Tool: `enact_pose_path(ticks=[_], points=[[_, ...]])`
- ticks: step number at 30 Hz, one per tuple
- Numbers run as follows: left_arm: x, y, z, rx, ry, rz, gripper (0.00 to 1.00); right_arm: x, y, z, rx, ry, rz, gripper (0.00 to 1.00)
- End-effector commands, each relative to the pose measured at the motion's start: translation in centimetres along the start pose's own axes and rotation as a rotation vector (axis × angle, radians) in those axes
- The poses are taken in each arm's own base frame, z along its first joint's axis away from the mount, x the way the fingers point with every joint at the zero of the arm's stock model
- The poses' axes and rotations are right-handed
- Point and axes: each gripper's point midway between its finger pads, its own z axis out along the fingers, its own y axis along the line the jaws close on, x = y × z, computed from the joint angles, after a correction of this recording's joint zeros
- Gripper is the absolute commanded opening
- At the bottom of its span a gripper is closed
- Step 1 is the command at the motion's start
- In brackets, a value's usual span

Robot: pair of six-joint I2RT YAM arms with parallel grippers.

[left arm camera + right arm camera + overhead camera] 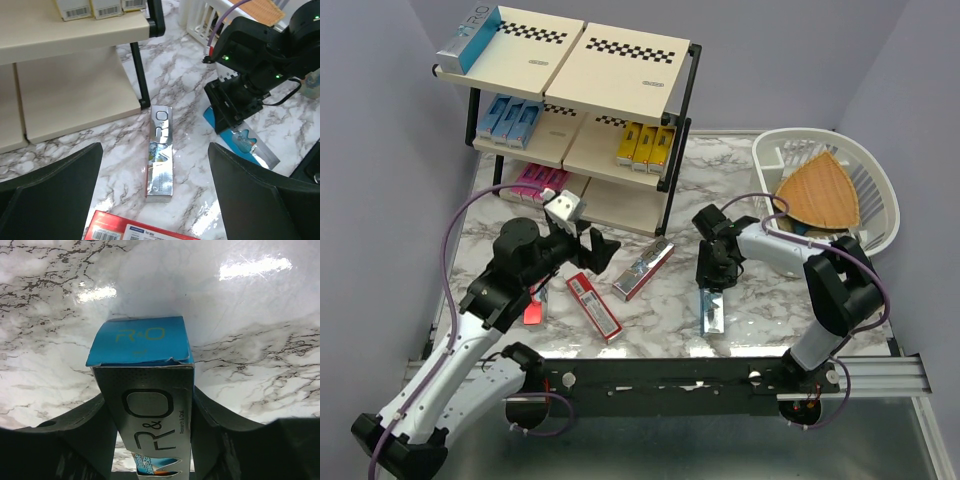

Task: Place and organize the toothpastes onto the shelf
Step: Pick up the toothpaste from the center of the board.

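Toothpaste box, silver w/ teal end flap & "R&O" lettering, lies on marble tabletop; right pincer clamped on its sides. Left pincer wide apart.

Marble-patterned table, carrying: three-tier shelf; white plastic basket; red toothpaste box; silver toothpaste box; teal-ended toothpaste box.
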Motion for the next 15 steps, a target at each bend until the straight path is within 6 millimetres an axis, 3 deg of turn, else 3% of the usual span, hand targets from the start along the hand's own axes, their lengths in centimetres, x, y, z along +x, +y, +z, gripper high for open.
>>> enact_pose_path(ticks=[1,3,5,15], points=[[-0.2,-2.9,1.3,0.097,-0.019,-0.03,0.99,-0.6,0.2,-1.0,0.028,-0.033,0.086,0.46],[0.6,-3.2,2.0,0.092,-0.001,-0.011,0.99,-1.1,0.7,-2.0,0.007,-0.051,0.109,0.4],[1.7,-4.8,2.5,0.129,0.019,0.017,0.99,-1.4,1.1,-2.6,-0.015,-0.06,0.144,0.36],[6.7,-9.6,3.4,0.187,0.04,0.177,0.99,-2.7,4.2,-8.1,-0.214,-0.11,0.256,0.32]])
